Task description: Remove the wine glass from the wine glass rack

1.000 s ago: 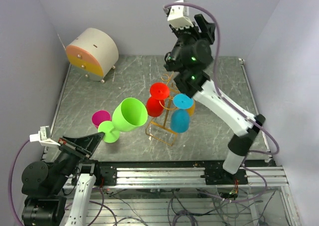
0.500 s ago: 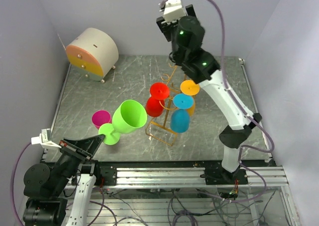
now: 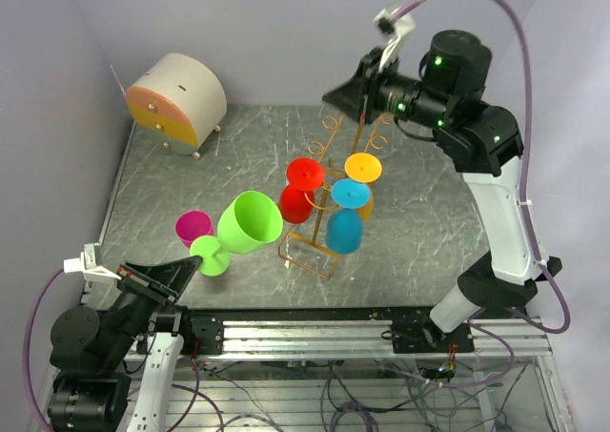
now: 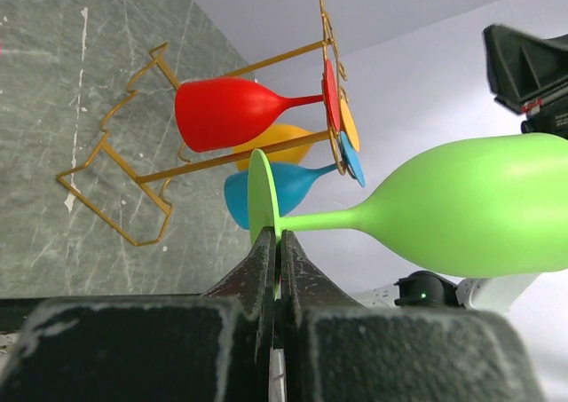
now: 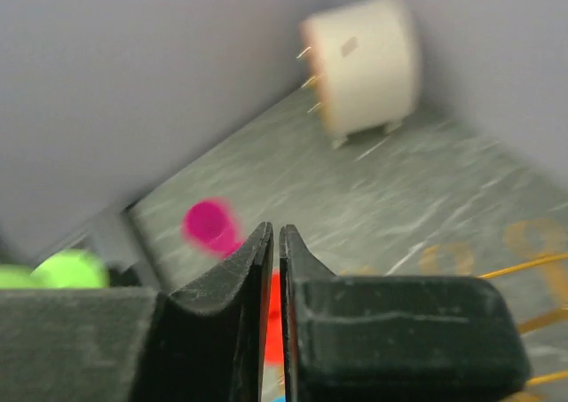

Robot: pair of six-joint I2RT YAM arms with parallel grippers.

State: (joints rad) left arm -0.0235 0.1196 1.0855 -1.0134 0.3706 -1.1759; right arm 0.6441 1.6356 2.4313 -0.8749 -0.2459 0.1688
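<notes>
The wine glass rack (image 3: 322, 195) is thin, glossy golden metal wire. The green wine glass (image 4: 461, 207) is smooth plastic with a satin sheen. The surface (image 3: 419, 222) is smooth grey marbled sheet. The left tool (image 4: 277, 242) is scuffed matt black plastic.

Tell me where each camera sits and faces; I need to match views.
Top: above and behind, looking down on table, rack, left arm and right arm.
Left wrist: low, near left, facing along left claw, shut on green glass, toward rack.
Right wrist: high, back right, facing left past shut right claw at pink cup and round box.
Shared: top and left wrist show rack, green glass.
</notes>
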